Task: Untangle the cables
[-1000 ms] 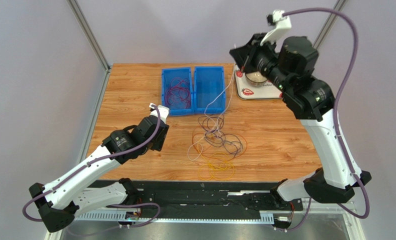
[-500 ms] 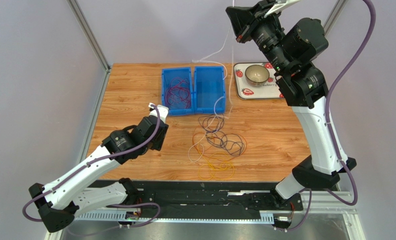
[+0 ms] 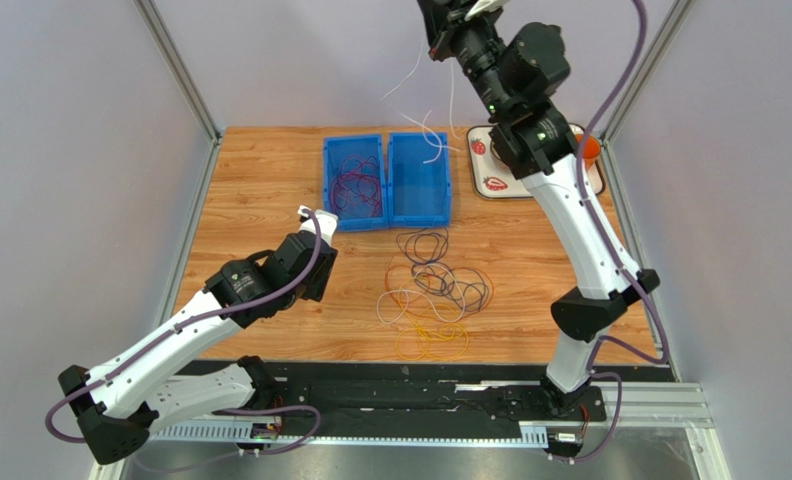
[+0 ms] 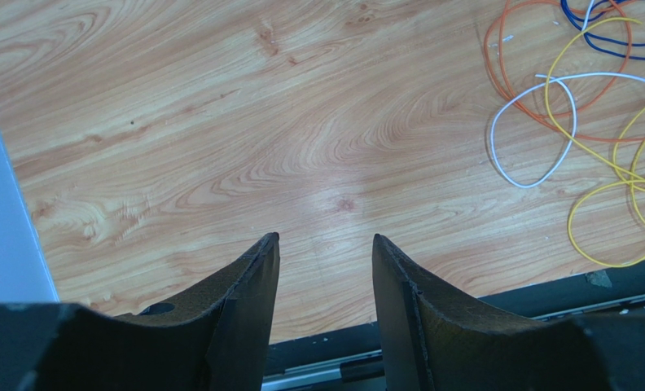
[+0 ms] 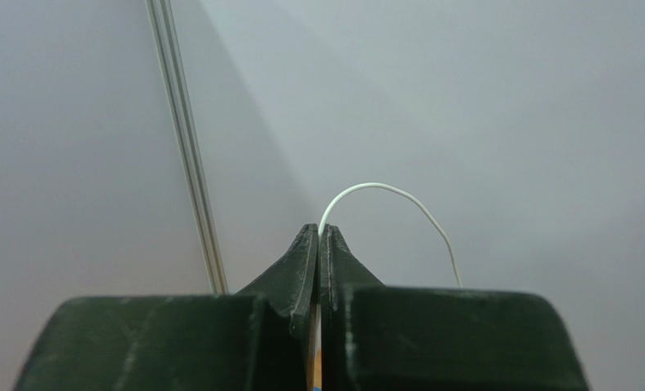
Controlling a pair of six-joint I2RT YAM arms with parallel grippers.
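My right gripper (image 5: 319,230) is raised high above the back of the table and is shut on a thin white cable (image 5: 383,189). That white cable (image 3: 448,100) hangs free in the air, its ends dangling over the right blue bin (image 3: 420,205). The other cables (image 3: 440,285) lie tangled on the wood: dark loops, a white loop (image 4: 537,130), orange (image 4: 529,90) and yellow (image 4: 603,204) ones. My left gripper (image 4: 326,238) hovers open over bare wood left of the pile, nothing between its fingers.
The left blue bin (image 3: 332,160) holds dark red wires. A strawberry-print tray (image 3: 498,178) and an orange cup (image 3: 590,150) sit at the back right. The black rail (image 3: 400,385) runs along the near table edge. Grey walls and metal posts enclose the table.
The right arm has swung up and to the left, lifting the white cable fully out of the pile so it hangs in the air. The left arm has not moved.
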